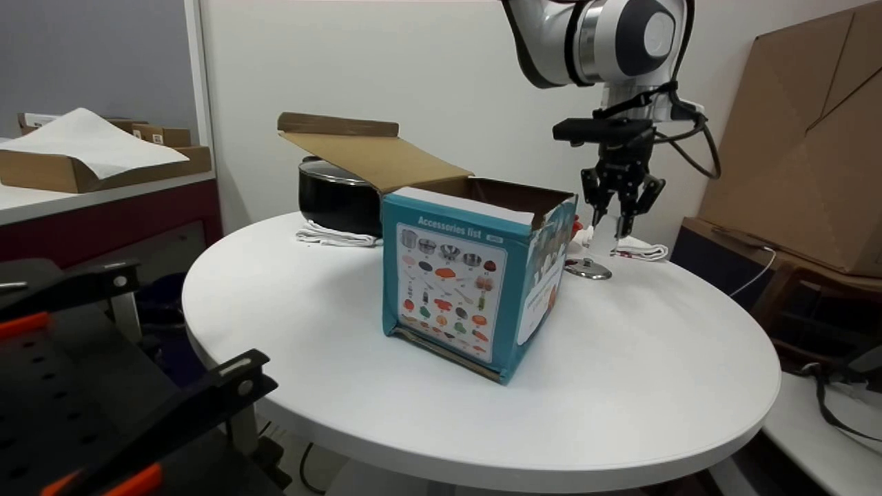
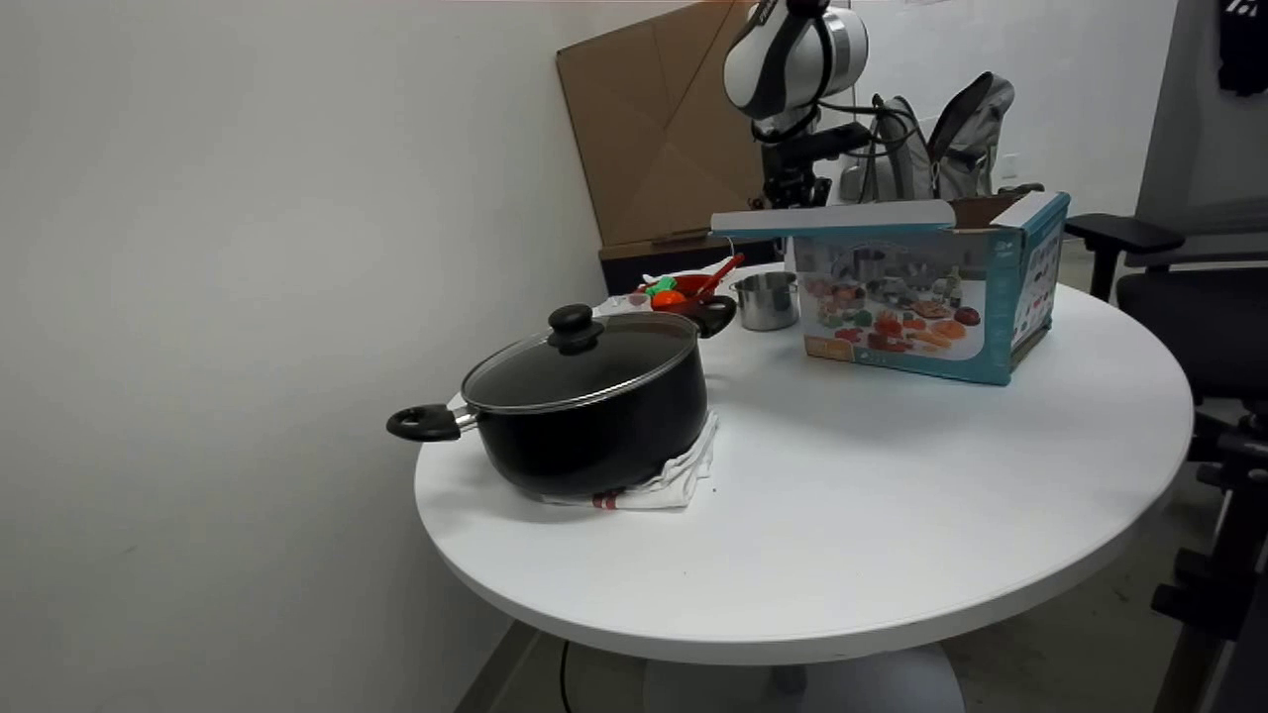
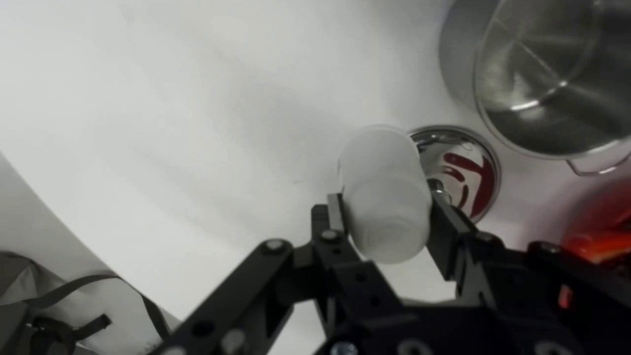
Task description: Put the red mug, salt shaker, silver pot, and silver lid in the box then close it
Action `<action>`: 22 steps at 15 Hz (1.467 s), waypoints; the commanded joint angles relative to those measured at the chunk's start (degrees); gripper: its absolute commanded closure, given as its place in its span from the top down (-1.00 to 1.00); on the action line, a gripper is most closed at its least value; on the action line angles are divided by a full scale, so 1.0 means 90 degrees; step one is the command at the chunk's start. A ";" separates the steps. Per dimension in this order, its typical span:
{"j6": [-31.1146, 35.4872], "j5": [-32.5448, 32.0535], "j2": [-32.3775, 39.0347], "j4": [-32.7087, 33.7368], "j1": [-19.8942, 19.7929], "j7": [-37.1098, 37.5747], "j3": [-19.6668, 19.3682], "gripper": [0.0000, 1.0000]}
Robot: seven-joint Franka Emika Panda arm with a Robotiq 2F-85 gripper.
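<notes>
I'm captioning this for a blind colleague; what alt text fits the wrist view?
The gripper holds a pale cylinder, probably the salt shaker, above a white table. Right of it in the picture are a partly hidden silver lid, a silver pot cut off at the upper right, and something red at the edge.

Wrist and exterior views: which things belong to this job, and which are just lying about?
Job:
salt shaker, apparently, in the hand
silver pot
silver lid
box
red mug: not identifiable

Lying about:
lidded black pot
folded white cloth under it
large brown carton
</notes>
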 commanded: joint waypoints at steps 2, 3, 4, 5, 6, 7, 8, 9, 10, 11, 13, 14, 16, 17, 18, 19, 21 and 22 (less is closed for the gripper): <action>-0.0844 0.0112 -0.0931 -0.0149 -0.0006 -0.0330 0.0085 -0.65; -0.0991 0.0070 -0.1098 -0.0175 0.0018 -0.0363 0.0062 -0.65; -0.1082 -0.0015 -0.1307 -0.0294 0.0060 -0.0405 0.0008 -0.65; -0.1174 -0.0065 -0.1490 -0.0406 0.0086 -0.0459 -0.0010 -0.65; -0.1172 -0.0127 -0.1746 -0.0670 0.0115 -0.0554 -0.0026 -0.65; -0.1163 -0.0172 -0.1965 -0.0904 0.0143 -0.0633 -0.0024 -0.65; -0.1060 -0.0207 -0.2264 -0.1315 0.0173 -0.0759 -0.0006 -0.65; -0.0983 -0.0249 -0.2512 -0.1665 0.0216 -0.0863 0.0004 -0.65; -0.0994 -0.0287 -0.2689 -0.1930 0.0262 -0.0966 0.0021 -0.65; -0.0975 -0.0340 -0.2864 -0.2234 0.0330 -0.1031 0.0031 -0.65; -0.0965 -0.0440 -0.3221 -0.2857 0.0454 -0.1192 0.0069 -0.65; -0.0909 -0.0540 -0.3390 -0.3166 0.0540 -0.1236 0.0072 -0.65; -0.0824 -0.0733 -0.3743 -0.3807 0.0707 -0.1315 0.0111 -0.65; -0.0772 -0.0866 -0.3935 -0.4121 0.0802 -0.1315 0.0118 -0.65; -0.0689 -0.1025 -0.4174 -0.4446 0.0912 -0.1263 0.0124 -0.65; -0.0566 -0.1179 -0.4419 -0.4774 0.0999 -0.1210 0.0128 -0.65; -0.0373 -0.1446 -0.4923 -0.5422 0.1132 -0.1185 0.0149 -0.65; -0.0303 -0.1545 -0.5190 -0.5746 0.1171 -0.1188 0.0164 -0.65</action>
